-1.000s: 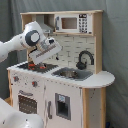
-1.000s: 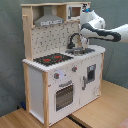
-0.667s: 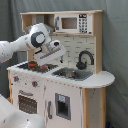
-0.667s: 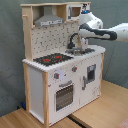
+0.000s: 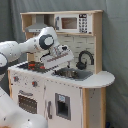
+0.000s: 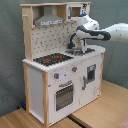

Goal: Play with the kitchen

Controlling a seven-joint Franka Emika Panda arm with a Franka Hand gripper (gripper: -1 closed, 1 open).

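The kitchen is a tall white and light-wood toy unit, seen in both exterior views. It has a black-red stovetop, a grey sink and a black curved faucet. My white arm reaches in from the first exterior view's left. My gripper hangs low over the sink, close beside the faucet. I see nothing held in it.
A hood and a microwave shelf jut out above the arm. The pegboard back stands behind the counter. The kitchen stands on a wooden table. A grey curtain hangs behind. My arm's white base fills the first exterior view's lower left.
My arm has moved in from in front of the sink toward it and come lower, ending close to the faucet.
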